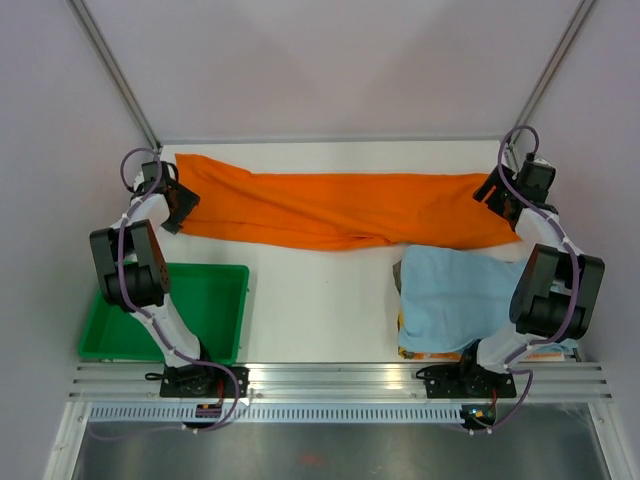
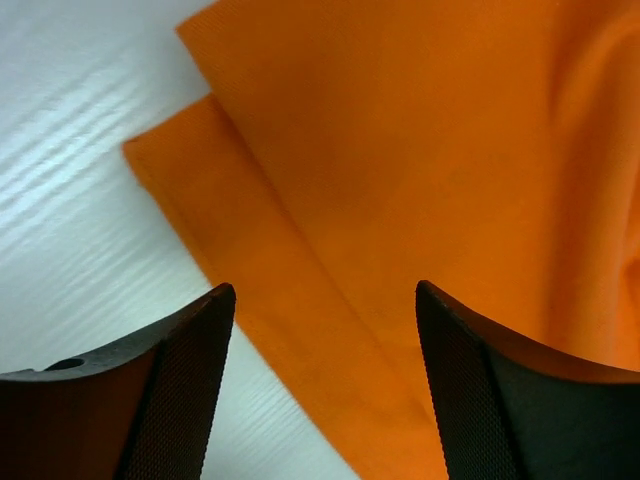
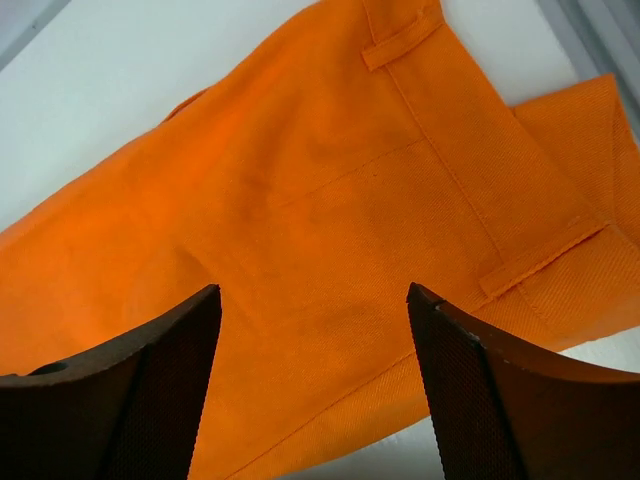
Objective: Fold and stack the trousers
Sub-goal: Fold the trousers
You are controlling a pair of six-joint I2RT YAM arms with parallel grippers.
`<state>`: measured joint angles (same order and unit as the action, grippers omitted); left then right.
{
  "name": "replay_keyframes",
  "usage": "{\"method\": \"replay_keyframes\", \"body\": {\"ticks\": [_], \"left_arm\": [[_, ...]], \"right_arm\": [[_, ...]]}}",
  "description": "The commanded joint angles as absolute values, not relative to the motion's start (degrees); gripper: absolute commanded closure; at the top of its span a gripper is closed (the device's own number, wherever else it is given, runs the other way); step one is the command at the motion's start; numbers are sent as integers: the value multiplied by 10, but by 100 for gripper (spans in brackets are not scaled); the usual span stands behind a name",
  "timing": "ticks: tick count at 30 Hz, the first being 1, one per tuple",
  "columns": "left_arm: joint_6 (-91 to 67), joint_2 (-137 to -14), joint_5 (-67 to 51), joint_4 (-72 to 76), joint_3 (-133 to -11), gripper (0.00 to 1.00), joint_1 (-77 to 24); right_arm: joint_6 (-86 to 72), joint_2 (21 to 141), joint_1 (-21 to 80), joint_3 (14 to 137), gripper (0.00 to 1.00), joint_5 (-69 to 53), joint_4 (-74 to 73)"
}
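Note:
The orange trousers lie stretched flat across the far half of the white table, one leg folded over the other, hems at the left and waistband at the right. My left gripper hovers over the hem end with its jaws wide and nothing between them; in the left wrist view two layered hem corners lie below its fingers. My right gripper is open above the waistband end, where belt loops and the waist edge show under its fingers.
A light blue cloth lies folded at the near right, touching the trousers' near edge and partly under the right arm. A green tray sits at the near left by the left arm's base. Metal frame posts rise at both far corners.

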<state>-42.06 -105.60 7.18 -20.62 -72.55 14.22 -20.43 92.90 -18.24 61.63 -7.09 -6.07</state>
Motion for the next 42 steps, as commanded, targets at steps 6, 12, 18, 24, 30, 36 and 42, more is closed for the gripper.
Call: {"method": "replay_keyframes", "body": {"ticks": [6,12,18,24,30,36,42], "left_arm": [[-513,-1118,16,-90,-750,33,142],[-517,-1122,32,-134,-759,33,142],[-508,-1085,57,-143,-739,33,142],[-504,-1091,74,-161,-745,34,142],[-501,-1124,87,-175,-762,37,142],[-504,-1147,85,-173,-779,50,142],[-494,-1154,90,-173,-796,67,142]], "right_arm": [[-222,964,-184,625,21,-84,-39],[-217,976,-184,641,21,-71,-49],[-214,983,-184,644,20,-69,-53],[-214,986,-184,646,21,-62,-54],[-209,984,-184,650,21,-54,-61],[-206,986,-184,652,21,-46,-64],[-201,989,-184,652,21,-42,-69]]}}
